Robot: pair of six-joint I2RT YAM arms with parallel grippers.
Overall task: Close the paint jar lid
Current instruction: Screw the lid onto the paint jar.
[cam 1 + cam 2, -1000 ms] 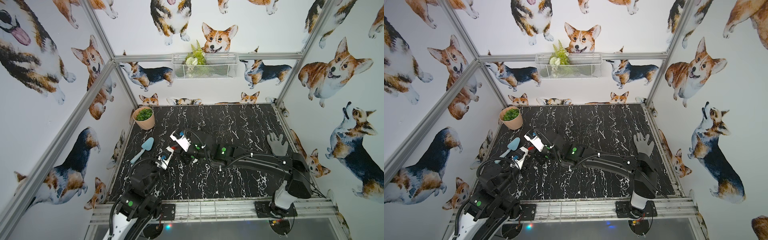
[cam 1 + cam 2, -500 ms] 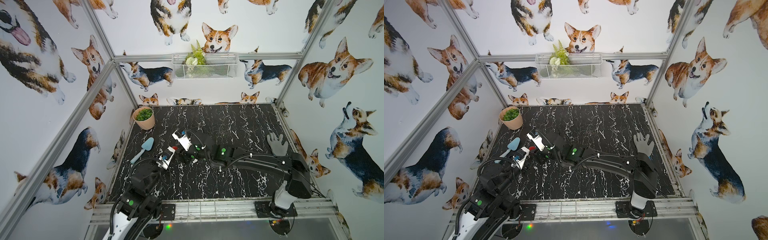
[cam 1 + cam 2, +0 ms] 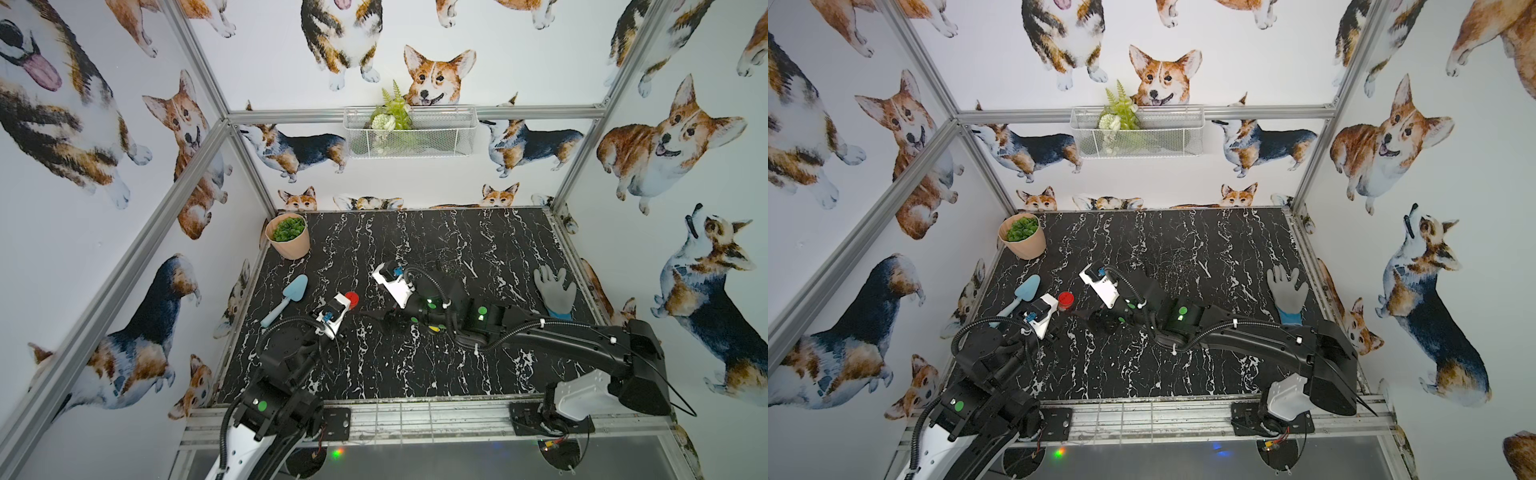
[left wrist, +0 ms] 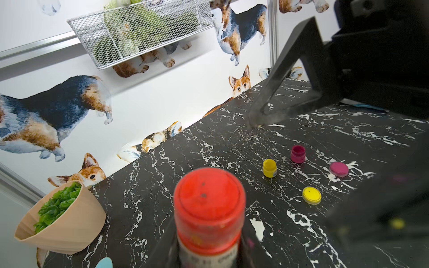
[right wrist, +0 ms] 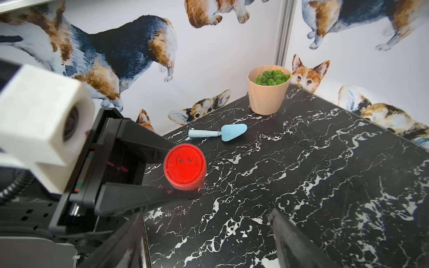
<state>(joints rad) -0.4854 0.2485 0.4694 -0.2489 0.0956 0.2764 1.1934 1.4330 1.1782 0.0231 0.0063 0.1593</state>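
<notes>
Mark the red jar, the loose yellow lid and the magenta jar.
red jar (image 5: pixel 184 166): right wrist view, centre of its lid.
yellow lid (image 4: pixel 311 195): left wrist view, its flat top.
magenta jar (image 4: pixel 298 155): left wrist view, its side.

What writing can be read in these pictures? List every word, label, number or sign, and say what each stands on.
No text is clear enough to quote.
On the red paint jar: a pale printed label below the lid, blurred and cut off at the picture's edge in the left wrist view; unreadable.
On the yellow paint jar: a pale band, perhaps a label; too small to read.
Nothing else shows writing.
</notes>
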